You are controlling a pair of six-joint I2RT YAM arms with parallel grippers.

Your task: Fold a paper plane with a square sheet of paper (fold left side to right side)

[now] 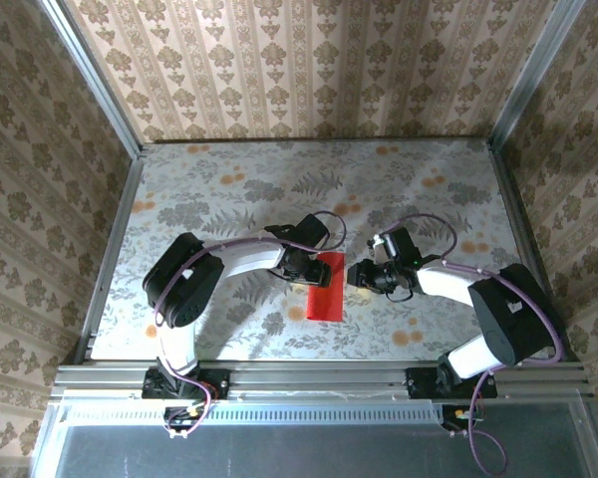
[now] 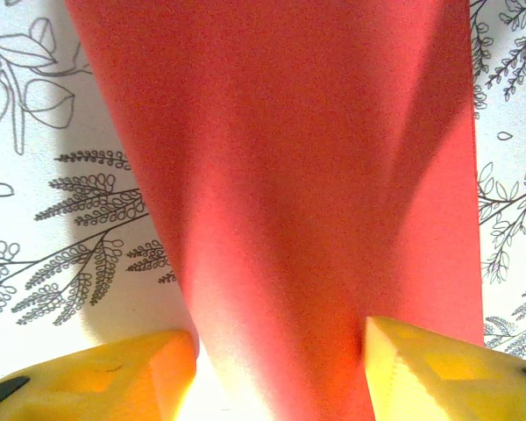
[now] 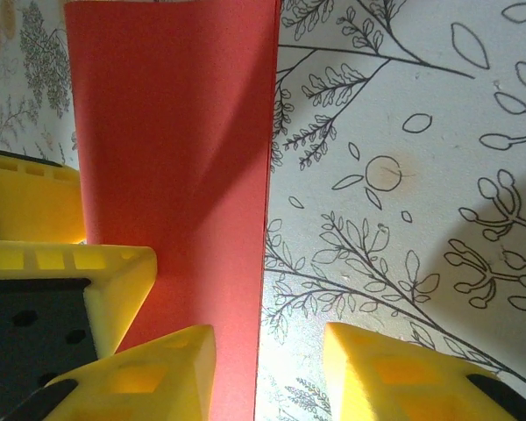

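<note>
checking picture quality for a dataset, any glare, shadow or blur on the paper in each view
Top external: sharp and evenly lit, the paper plain to see. Left wrist: the paper looks soft and grainy, with a darker shadow band on its right and washed-out glare low between the left fingers. Right wrist: the paper's edge is crisp, a diagonal shadow crosses it, and there is glare between the right fingers.

Top view: even, soft overhead light, table bright, pale glare patch near front rail, short shadows under arms. Left wrist view: grainy, red paper soft-focus, shadow bands across it, white flare by left gripper. Right wrist view: crisper print, grey shadow at right edge, right gripper blurred.
</note>
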